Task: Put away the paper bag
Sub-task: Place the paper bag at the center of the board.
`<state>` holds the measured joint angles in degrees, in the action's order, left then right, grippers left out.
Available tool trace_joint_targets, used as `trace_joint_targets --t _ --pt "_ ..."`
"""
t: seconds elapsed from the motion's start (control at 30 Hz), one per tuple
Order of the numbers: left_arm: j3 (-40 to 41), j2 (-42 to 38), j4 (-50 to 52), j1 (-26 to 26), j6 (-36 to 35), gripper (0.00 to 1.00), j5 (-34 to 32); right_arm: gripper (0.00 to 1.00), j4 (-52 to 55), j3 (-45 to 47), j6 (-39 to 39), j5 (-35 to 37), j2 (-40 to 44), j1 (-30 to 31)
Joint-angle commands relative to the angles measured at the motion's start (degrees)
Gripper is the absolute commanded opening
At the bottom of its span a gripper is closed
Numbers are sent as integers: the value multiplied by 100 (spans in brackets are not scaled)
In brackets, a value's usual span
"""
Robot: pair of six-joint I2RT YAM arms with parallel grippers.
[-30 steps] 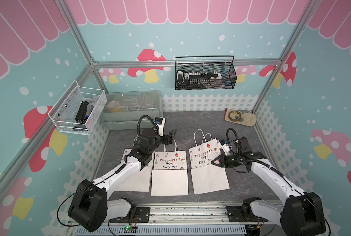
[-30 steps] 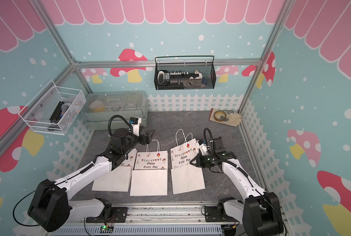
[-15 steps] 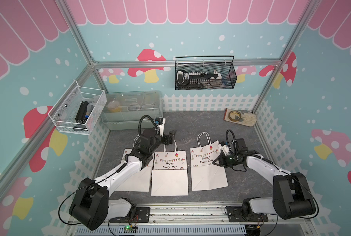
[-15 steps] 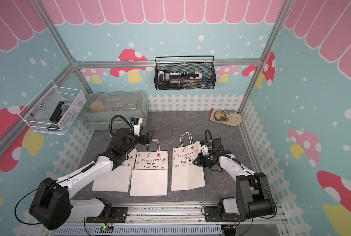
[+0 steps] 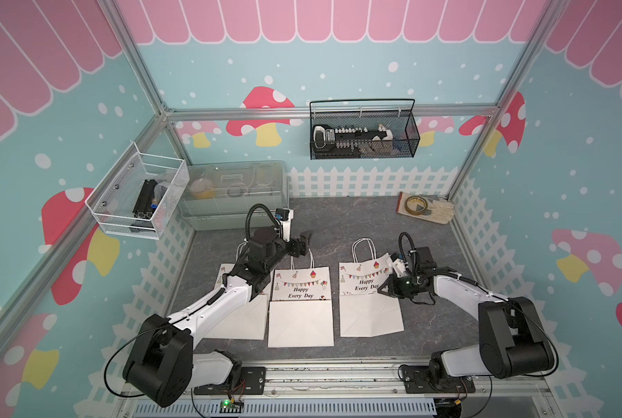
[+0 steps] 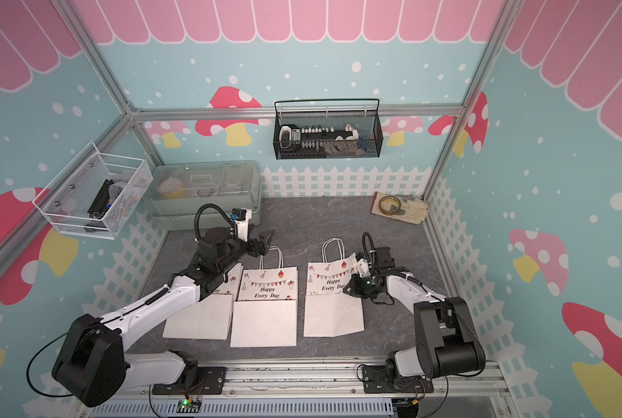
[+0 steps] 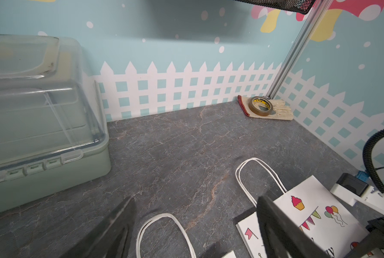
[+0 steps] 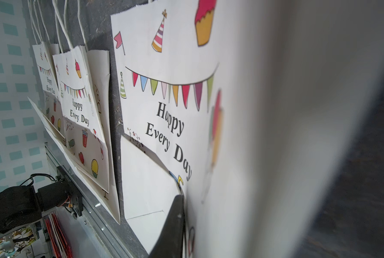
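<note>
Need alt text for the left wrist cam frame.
The open left gripper hovers over a grey marbled table, with white bag handles and a paper bag printed with a cupcake and balloons just beyond it. A lidded pale green box sits nearby. A tape roll lies on a glove in the far corner.

You've got three paper bags (image 5: 300, 320) to count here, plus two robot arms (image 5: 215, 307). Then there's one of each: one black wire basket (image 5: 363, 153), one white mesh basket (image 5: 121, 213), one lidded plastic box (image 5: 233, 197), one tape roll (image 7: 260, 112) and one glove (image 7: 282, 109).
</note>
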<state>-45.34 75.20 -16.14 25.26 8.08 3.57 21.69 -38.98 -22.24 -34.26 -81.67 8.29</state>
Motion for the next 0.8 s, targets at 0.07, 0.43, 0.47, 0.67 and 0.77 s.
trace_joint_targets --t 0.07,0.43,0.47,0.67,0.77 --pt "-42 60 -52 14 -157 85 -105 8 -34 44 105 -2 -1 88" --pt "-72 88 -38 14 -168 85 -97 7 -93 253 -22 -46 195 208" --pt "-71 85 -38 14 -172 85 -92 8 -114 252 -41 -52 198 215" --pt "-62 88 -32 14 -166 85 -102 39 88 133 -78 557 428 218" --pt "-46 62 -29 14 -207 85 -177 55 356 16 15 1511 769 223"
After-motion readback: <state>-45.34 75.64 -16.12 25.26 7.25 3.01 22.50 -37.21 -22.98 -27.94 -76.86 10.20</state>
